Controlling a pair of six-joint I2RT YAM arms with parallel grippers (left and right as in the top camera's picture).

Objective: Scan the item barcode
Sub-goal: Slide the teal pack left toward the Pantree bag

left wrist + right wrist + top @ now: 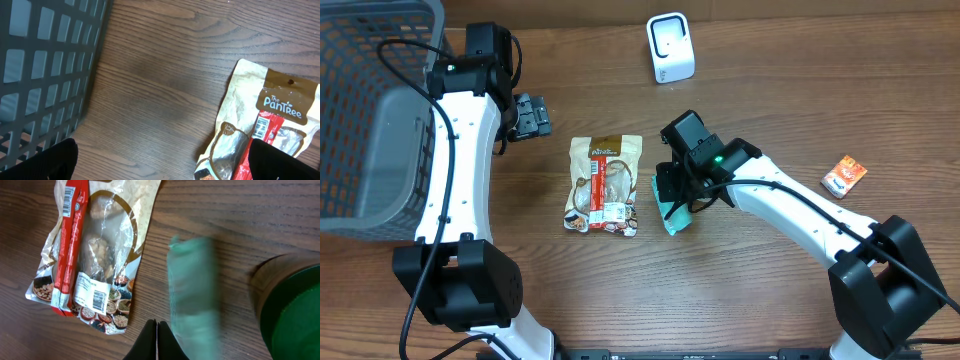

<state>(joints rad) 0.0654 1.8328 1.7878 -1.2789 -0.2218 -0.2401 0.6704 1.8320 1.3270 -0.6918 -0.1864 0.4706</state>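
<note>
Your right gripper (672, 200) hangs low over the table (770, 110), just right of the pouch (605, 185), its fingers (156, 340) pressed together on nothing. The pouch lies flat near mid-table, face up, top end toward the far edge, touched by neither gripper. In the right wrist view the pouch (95, 245) shows a barcode (99, 299) on a white label near its lower end. A teal packet (676, 224) lies partly under your right gripper; in the wrist view the teal packet (192, 295) is blurred, just right of the fingertips. Your left gripper (530, 115) sits above the table between the basket (360, 130) and the pouch, its fingers (50, 160) spread wide. The white scanner (670, 47) stands at the far edge, well apart from the pouch. An orange packet (844, 176) lies off to the right.
</note>
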